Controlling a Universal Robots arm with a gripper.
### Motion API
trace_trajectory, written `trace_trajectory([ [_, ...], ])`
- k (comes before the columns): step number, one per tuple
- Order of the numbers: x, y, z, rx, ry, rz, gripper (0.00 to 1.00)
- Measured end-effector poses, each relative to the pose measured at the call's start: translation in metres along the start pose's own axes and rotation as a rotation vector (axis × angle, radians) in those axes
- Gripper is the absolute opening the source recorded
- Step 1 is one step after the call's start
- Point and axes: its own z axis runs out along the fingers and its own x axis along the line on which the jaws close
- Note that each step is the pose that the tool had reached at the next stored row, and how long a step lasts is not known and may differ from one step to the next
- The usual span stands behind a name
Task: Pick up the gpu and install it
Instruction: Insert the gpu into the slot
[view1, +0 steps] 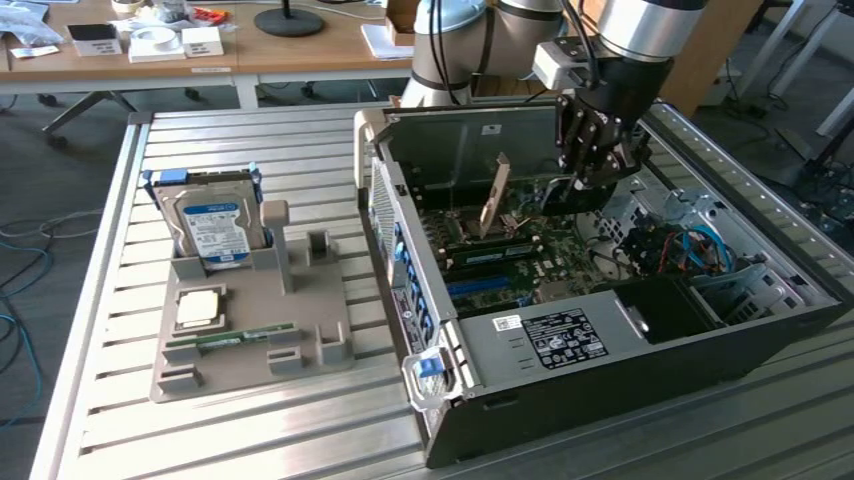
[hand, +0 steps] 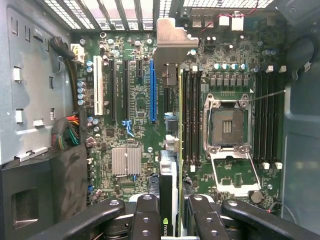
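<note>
The gpu (hand: 170, 165) appears edge-on in the wrist view, a thin dark card with a silver bracket (hand: 172, 45) at its far end. My gripper (hand: 172, 212) is shut on it, one black finger (hand: 146, 217) on each side. The card hangs upright over the green motherboard (hand: 125, 125), close beside the long blue slot (hand: 152, 90) and next to the RAM slots. In the exterior view my gripper (view1: 587, 185) reaches down into the open PC case (view1: 587, 330), with the gpu (view1: 498, 195) standing on edge above the board.
An empty CPU socket (hand: 225, 125) and a small heatsink (hand: 126, 161) lie on either side of the card. On the table at the exterior view's left, a grey holder (view1: 254, 340) carries a hard drive (view1: 214, 225), a CPU (view1: 200, 308) and a RAM stick (view1: 247, 337).
</note>
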Motion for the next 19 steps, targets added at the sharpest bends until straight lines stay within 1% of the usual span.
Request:
trace_trajectory([
  [5, 0.0001, 0.0000, 0.0039, 0.0000, -0.0003, 0.000, 0.27],
  [12, 0.0001, 0.0000, 0.0043, 0.0001, -0.0002, 0.000, 0.27],
  [19, 0.0002, 0.0000, 0.0079, 0.0000, 0.0000, 0.000, 0.27],
])
